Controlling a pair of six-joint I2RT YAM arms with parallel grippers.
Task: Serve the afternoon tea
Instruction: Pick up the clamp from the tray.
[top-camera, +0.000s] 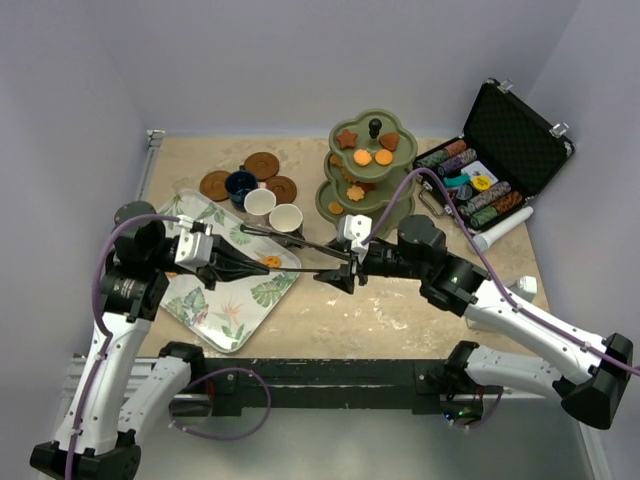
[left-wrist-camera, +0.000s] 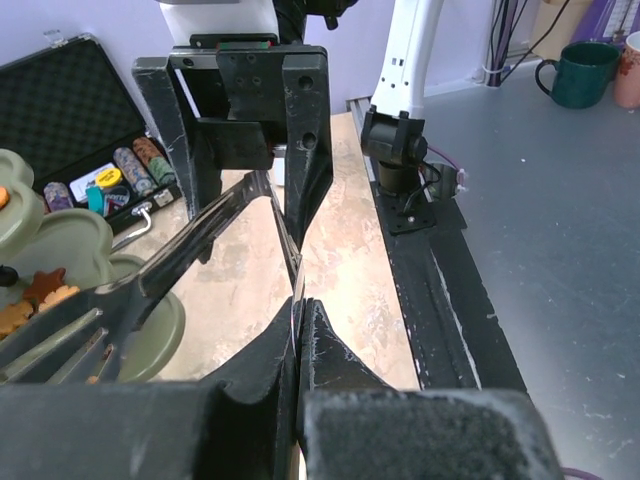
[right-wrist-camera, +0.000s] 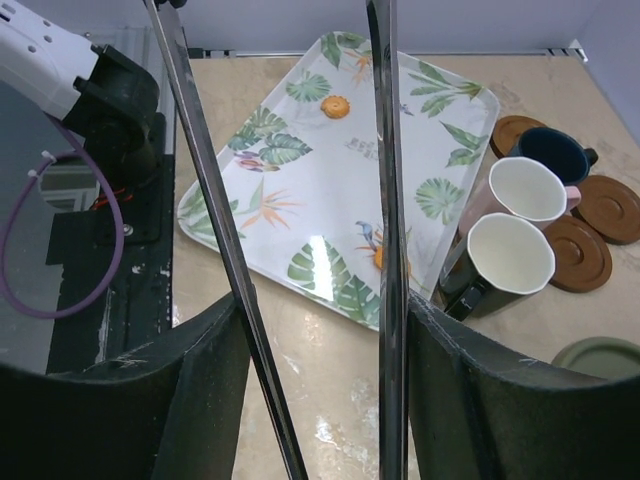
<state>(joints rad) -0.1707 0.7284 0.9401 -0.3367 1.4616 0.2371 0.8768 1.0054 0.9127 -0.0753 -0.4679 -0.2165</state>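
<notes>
Black metal tongs (top-camera: 300, 240) hang over the table between both arms. My left gripper (top-camera: 258, 266) (left-wrist-camera: 300, 305) is shut on the thin tip of one tong arm. My right gripper (top-camera: 335, 272) (right-wrist-camera: 320, 310) straddles both tong arms (right-wrist-camera: 385, 150) near the hinge, with a finger pressed against each. An orange biscuit (top-camera: 270, 262) (right-wrist-camera: 335, 105) lies on the leaf-patterned tray (top-camera: 230, 310). The pinkish-white cup (top-camera: 260, 203), cream cup (top-camera: 286, 218) and navy cup (top-camera: 240, 184) stand among brown saucers (top-camera: 262, 164) behind the tray. The olive three-tier stand (top-camera: 365, 170) carries several biscuits.
An open black case of poker chips (top-camera: 500, 150) sits at the back right, with a white tube (top-camera: 500, 232) in front of it. Walls close in the table at the back and on both sides. The black base rail (top-camera: 330, 378) runs along the near edge.
</notes>
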